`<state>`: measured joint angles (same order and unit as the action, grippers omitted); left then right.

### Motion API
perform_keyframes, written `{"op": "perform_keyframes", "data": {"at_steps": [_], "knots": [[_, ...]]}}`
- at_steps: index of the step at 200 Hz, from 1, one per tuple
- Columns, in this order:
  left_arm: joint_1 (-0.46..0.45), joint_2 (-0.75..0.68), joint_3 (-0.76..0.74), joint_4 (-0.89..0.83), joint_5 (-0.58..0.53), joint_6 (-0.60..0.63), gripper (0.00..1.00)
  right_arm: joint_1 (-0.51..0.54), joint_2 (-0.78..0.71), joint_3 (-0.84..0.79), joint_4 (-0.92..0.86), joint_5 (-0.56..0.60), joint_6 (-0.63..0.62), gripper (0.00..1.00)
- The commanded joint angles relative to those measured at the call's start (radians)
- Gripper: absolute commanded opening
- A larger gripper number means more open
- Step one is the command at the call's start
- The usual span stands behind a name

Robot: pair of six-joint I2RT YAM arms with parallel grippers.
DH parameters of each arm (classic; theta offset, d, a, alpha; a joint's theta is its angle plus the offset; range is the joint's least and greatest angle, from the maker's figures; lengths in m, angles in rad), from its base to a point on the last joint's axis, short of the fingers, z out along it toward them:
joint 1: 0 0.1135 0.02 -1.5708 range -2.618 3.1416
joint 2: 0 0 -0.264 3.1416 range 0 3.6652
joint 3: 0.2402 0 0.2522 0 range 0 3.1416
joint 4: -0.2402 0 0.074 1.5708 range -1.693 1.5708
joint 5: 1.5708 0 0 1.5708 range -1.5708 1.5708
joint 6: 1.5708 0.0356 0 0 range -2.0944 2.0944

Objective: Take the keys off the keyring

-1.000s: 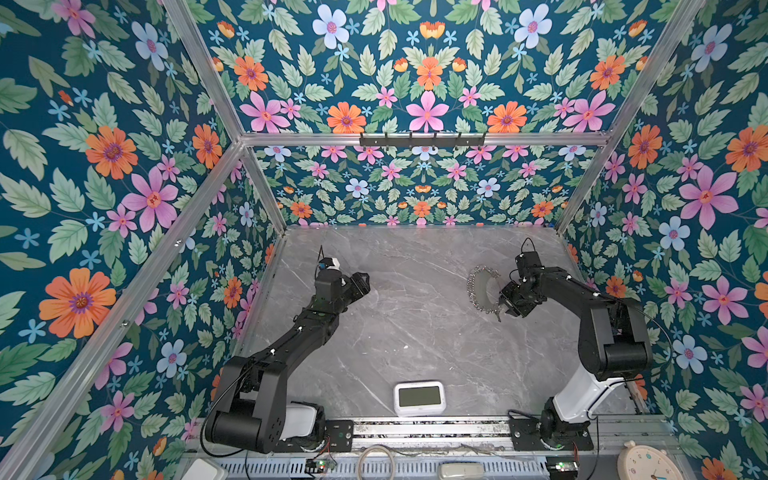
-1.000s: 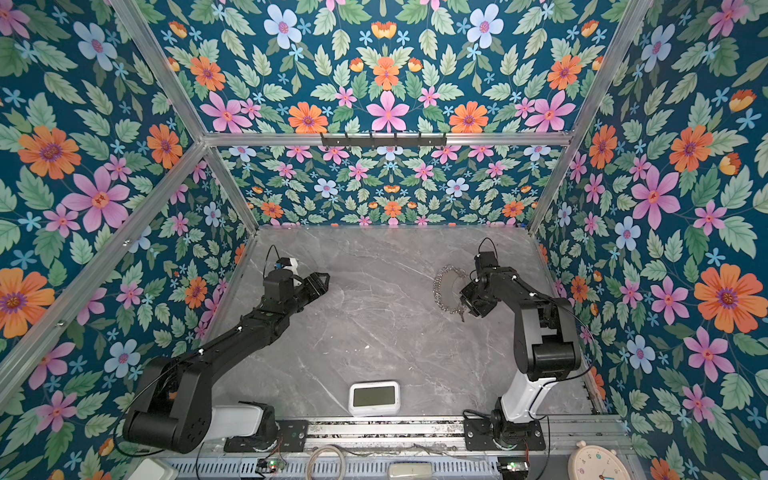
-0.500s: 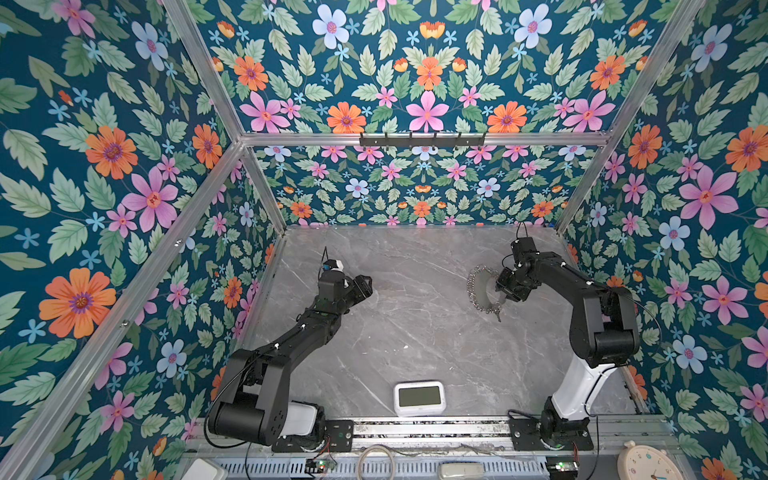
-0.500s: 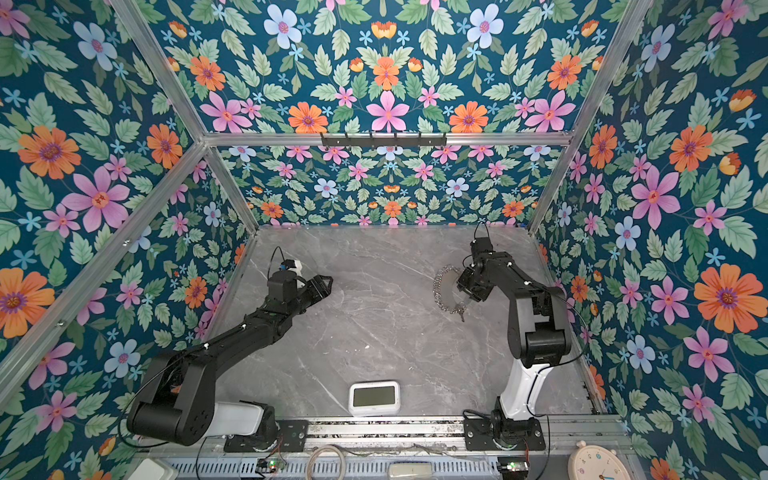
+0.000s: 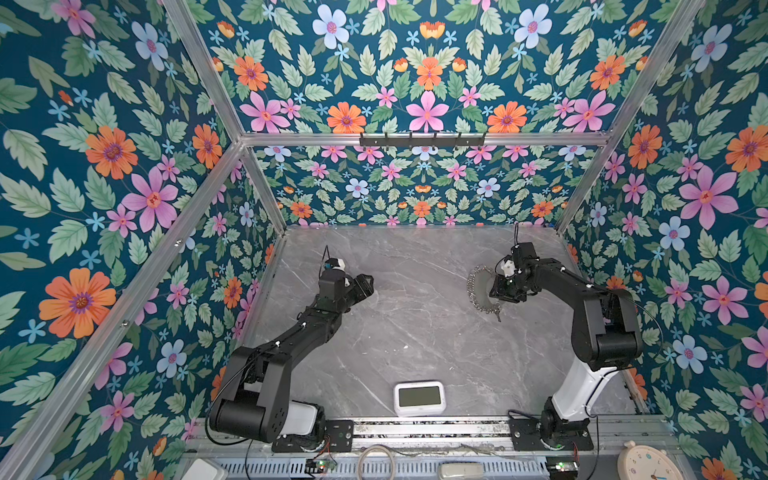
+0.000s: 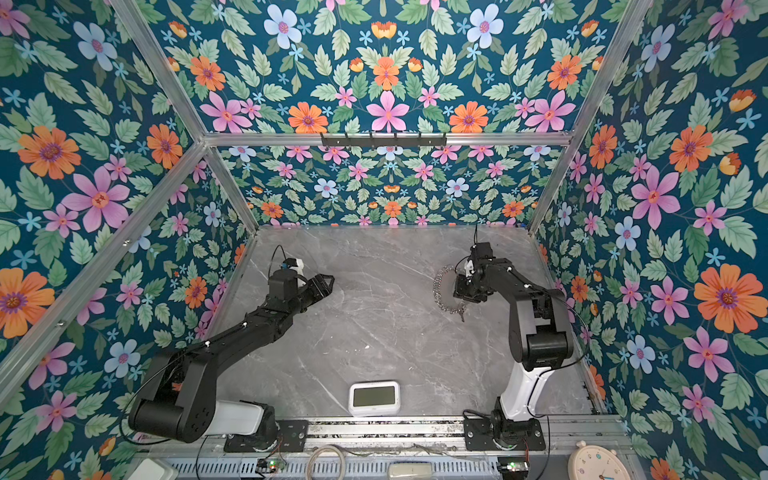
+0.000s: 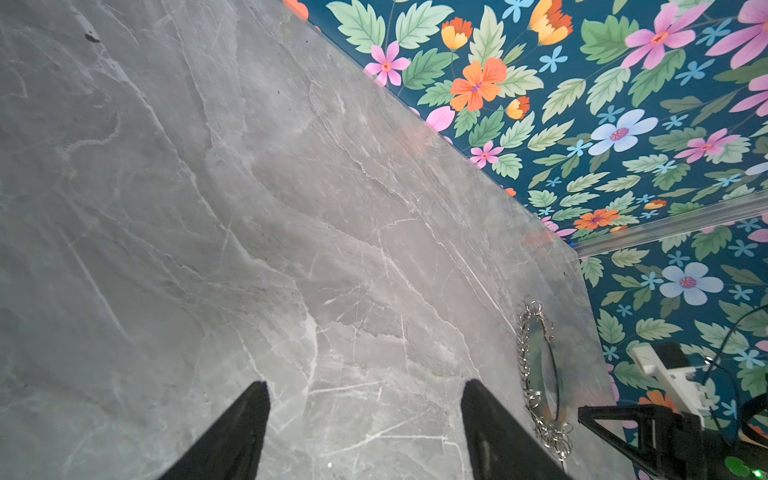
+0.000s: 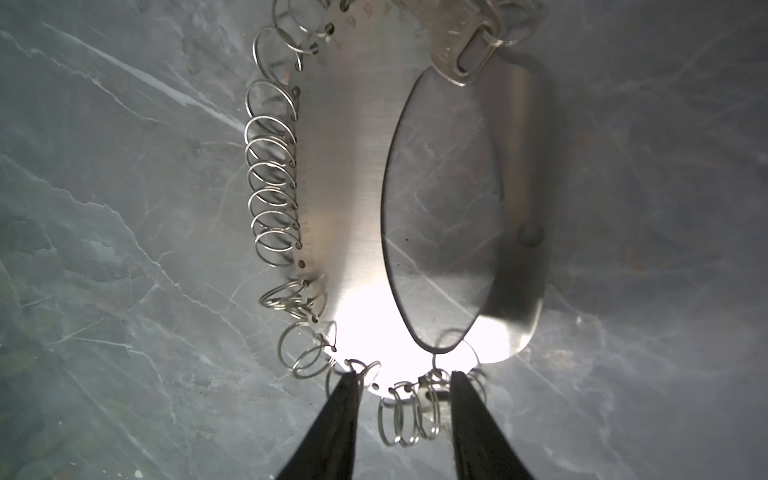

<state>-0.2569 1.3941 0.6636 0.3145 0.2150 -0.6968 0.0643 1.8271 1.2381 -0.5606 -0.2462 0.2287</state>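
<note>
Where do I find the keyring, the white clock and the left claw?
keyring (image 8: 353, 187): right wrist view, on its flat plate.
white clock (image 5: 419, 397): in a top view, on its screen.
left claw (image 7: 365, 384): left wrist view, at the bottom edge.

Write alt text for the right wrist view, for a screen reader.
A flat C-shaped grey plate edged with small silver wire rings fills the view against a grey marbled table, glare whiting out its end nearest the camera. The right gripper straddles the rings at that end; whether it grips them is unclear. A small silver key is attached at the far end.
</note>
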Motion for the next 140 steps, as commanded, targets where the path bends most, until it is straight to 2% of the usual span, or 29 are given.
{"op": "perform_keyframes", "data": {"at_steps": [1, 55, 89, 140], "knots": [[-0.001, -0.004, 0.006, 0.001, 0.008, 0.019, 0.75, -0.002, 0.005, 0.000, -0.007, 0.025, -0.054, 0.38], [0.001, -0.006, 0.012, -0.009, 0.003, 0.020, 0.75, -0.011, 0.030, -0.002, -0.018, 0.048, -0.061, 0.38], [0.000, -0.008, 0.011, -0.012, 0.005, 0.022, 0.75, -0.011, 0.041, -0.006, -0.015, 0.015, -0.054, 0.38], [0.001, -0.004, 0.013, -0.008, 0.009, 0.022, 0.75, -0.006, 0.013, -0.037, -0.009, -0.016, -0.040, 0.29]]}}
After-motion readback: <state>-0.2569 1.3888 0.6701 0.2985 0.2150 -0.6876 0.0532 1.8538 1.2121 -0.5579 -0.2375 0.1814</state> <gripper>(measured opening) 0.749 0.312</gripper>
